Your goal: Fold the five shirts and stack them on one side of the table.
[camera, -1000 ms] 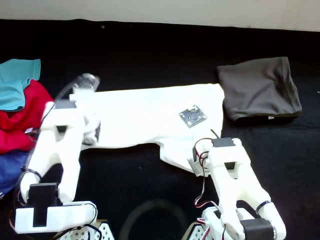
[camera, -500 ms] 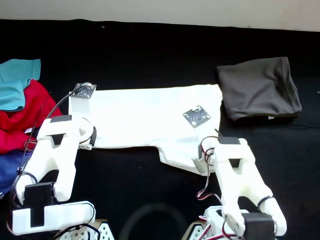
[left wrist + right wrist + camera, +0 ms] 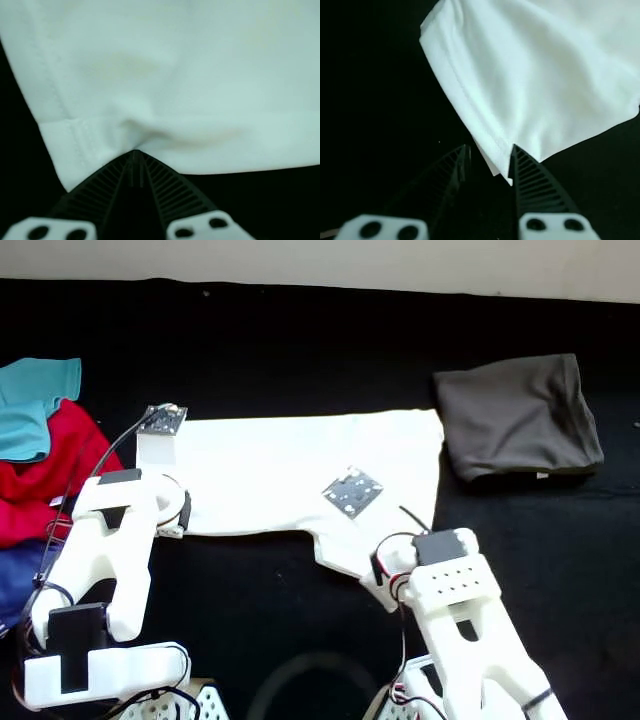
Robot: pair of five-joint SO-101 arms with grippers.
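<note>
High view: white shirt spread flat mid-table, folded grey shirt at 2 o'clock, teal, red and blue pile at 9 o'clock. Left arm at the white shirt's 9 o'clock edge, right arm at its 5 o'clock corner. Left wrist view: left jaws closed tight, pinching the hem, cloth puckered at the tips. Right wrist view: right jaws parted a little, corner lying between them, not yet clamped. Likely light, limp and a bit slick; apt to sag and crease if lifted by one point. Best taken at hems and corners, both ends together, kept taut through the fold.
</note>
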